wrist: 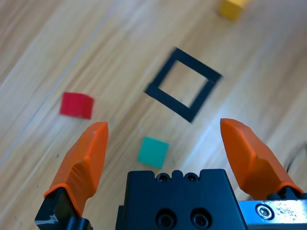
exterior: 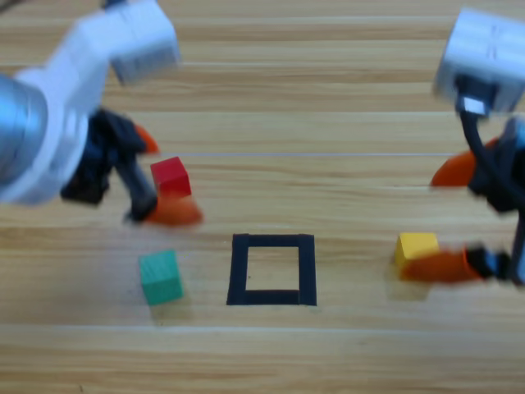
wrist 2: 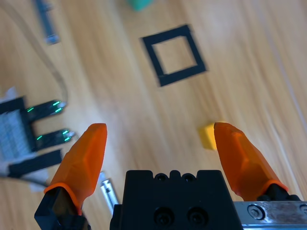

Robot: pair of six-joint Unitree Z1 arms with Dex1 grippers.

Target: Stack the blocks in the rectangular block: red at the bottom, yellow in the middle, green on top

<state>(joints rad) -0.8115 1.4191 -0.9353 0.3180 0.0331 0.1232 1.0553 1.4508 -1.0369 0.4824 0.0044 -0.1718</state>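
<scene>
Three cubes, red point(exterior: 171, 176), yellow point(exterior: 417, 246), green point(exterior: 160, 277); two claws, left point(exterior: 156, 176), right point(exterior: 451, 220), both spread.

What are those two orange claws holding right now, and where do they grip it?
Nothing. The left gripper is open near the red cube, and the right gripper is open by the yellow cube; no cube sits between either pair of jaws.

yellow cube point(wrist 2: 208, 136) half behind right pincer's jaw, green cube point(wrist 2: 139, 4) cut off
</scene>
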